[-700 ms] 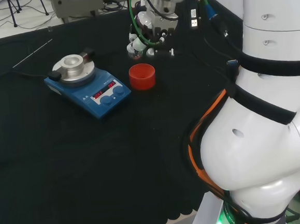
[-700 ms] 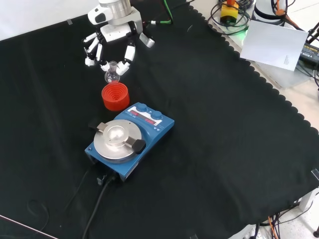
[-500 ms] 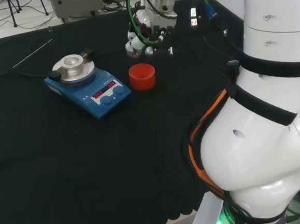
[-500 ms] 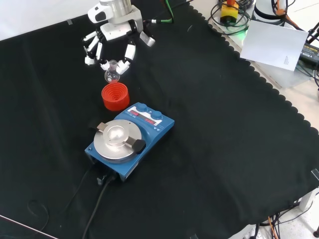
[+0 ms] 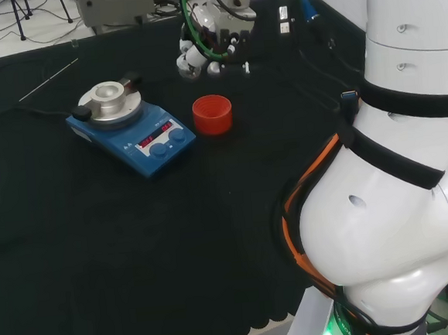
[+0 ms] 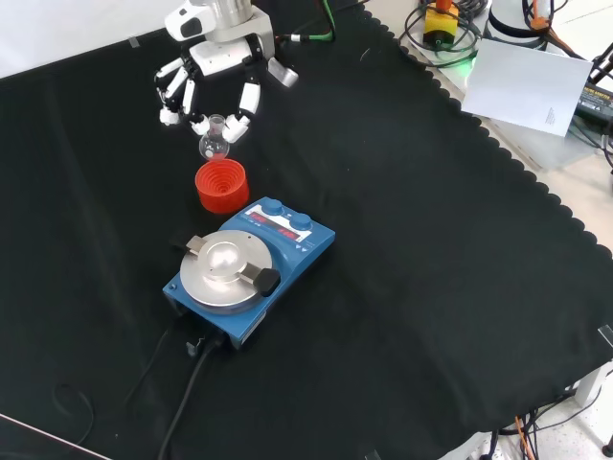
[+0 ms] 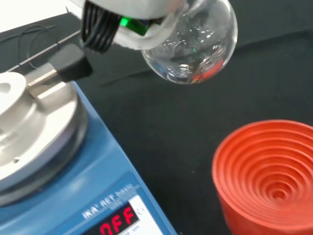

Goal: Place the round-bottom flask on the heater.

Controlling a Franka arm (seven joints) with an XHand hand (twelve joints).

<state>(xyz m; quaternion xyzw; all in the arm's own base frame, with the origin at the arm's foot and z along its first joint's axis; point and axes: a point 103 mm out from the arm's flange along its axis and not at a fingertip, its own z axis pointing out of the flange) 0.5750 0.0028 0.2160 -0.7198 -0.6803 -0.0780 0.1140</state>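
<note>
Front view: hand [image 6: 218, 59] holds flask [image 6: 213, 142] upright, neck up.

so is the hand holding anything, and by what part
Yes: the hand holds the round-bottom flask by its neck, pinched between fingers, with the bulb hanging free above the red ribbed stand.

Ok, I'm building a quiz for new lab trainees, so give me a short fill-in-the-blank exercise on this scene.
1. The hand holds a clear round-bottom ____ by its neck, fingers curled round it.
2. The ribbed stand on the cloth is coloured ____.
3. The heater has a blue body and a round ____ top plate.
4. In the front view, the stand lies between the heater and the ____.

Missing words: flask; red; metal; hand
</note>
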